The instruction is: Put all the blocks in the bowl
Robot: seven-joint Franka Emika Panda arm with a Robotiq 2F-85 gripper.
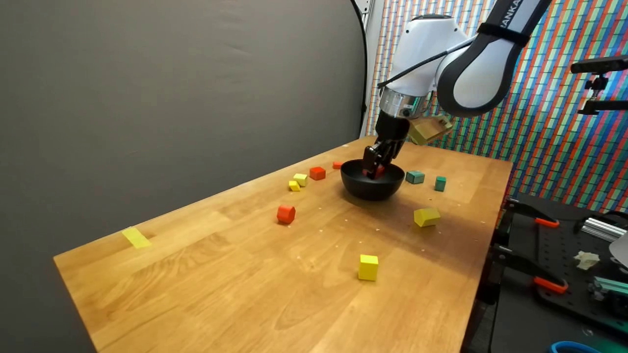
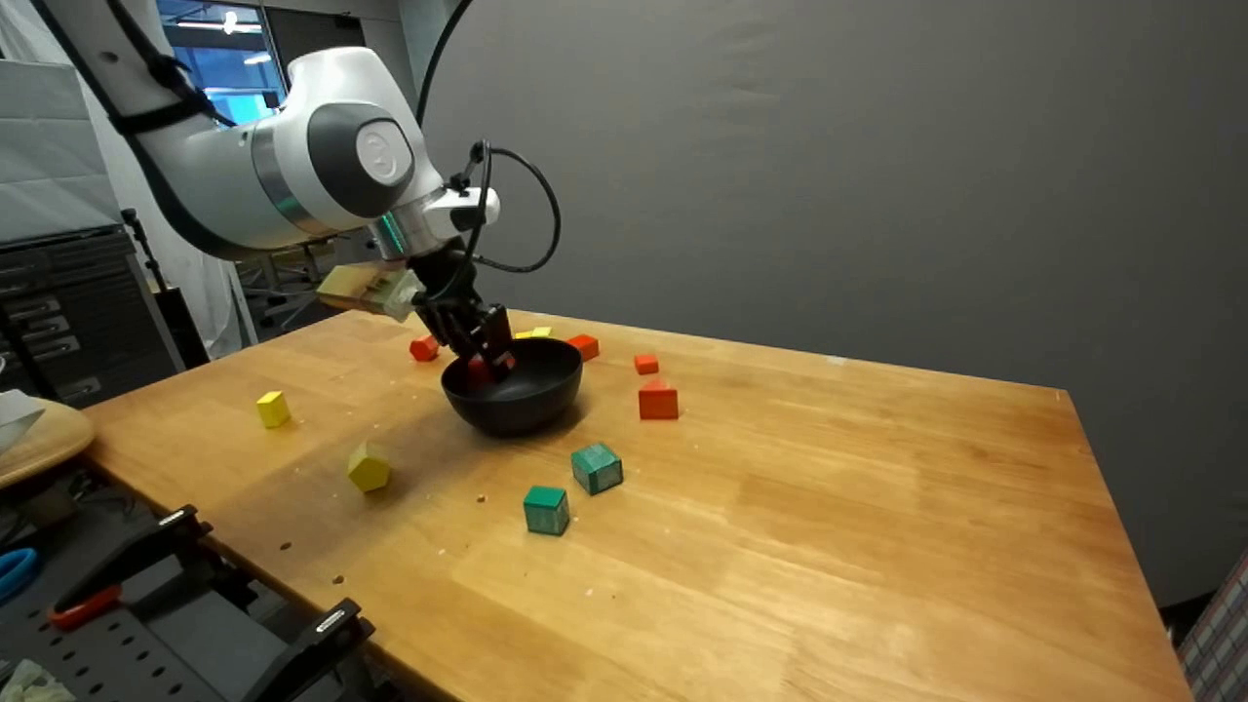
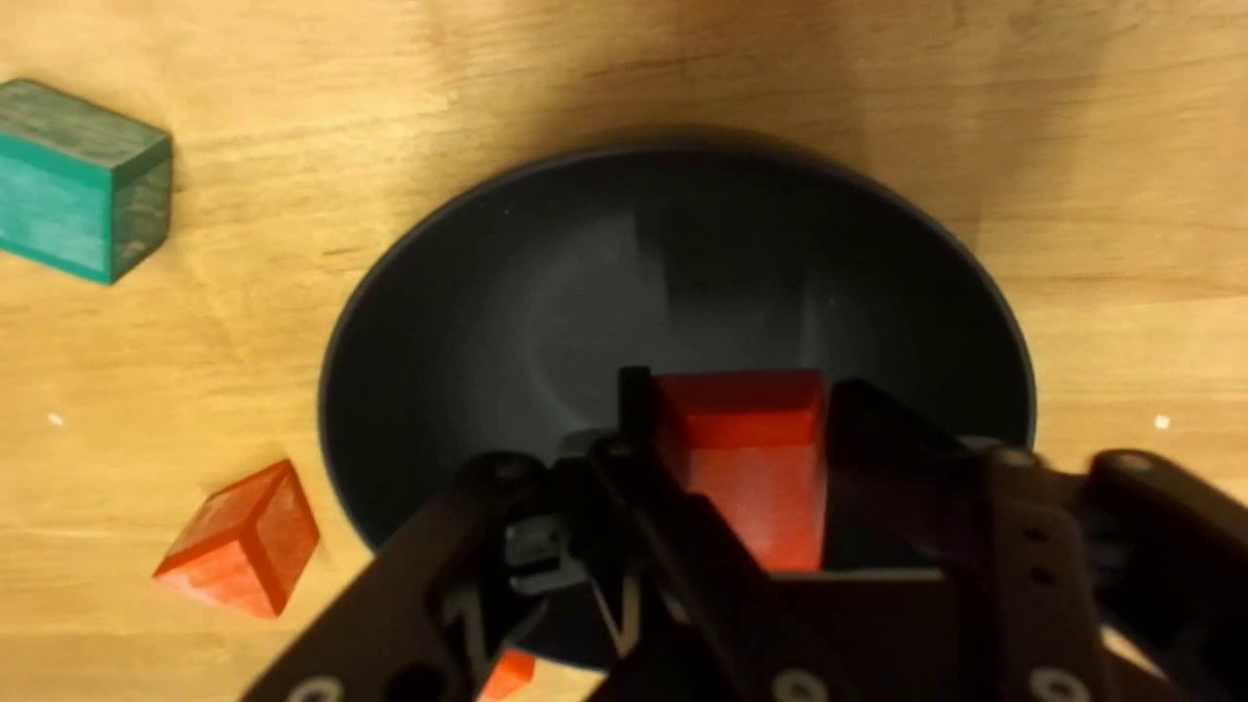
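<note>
The black bowl [image 1: 371, 189] stands on the table and shows in both exterior views [image 2: 517, 409] and the wrist view [image 3: 585, 292]. My gripper [image 3: 738, 385] reaches down into it, its fingers on either side of a red block [image 3: 756, 487], opening to let go of it. No other block shows in the visible part of the bowl. Around the bowl lie two teal blocks [image 2: 597, 468] [image 2: 546, 510], a red prism [image 2: 658, 402], a small orange block [image 2: 646, 364], a red block [image 1: 317, 173], a red hexagonal block [image 1: 286, 214] and several yellow blocks [image 1: 427, 217] [image 1: 368, 267] [image 1: 300, 180] [image 1: 294, 186].
A flat pale-yellow strip [image 1: 136, 237] lies near the table's edge. A grey screen [image 1: 196, 98] rises behind the table [image 1: 235, 294]. Clamps with orange handles [image 1: 549, 284] and a black perforated plate sit beside the table.
</note>
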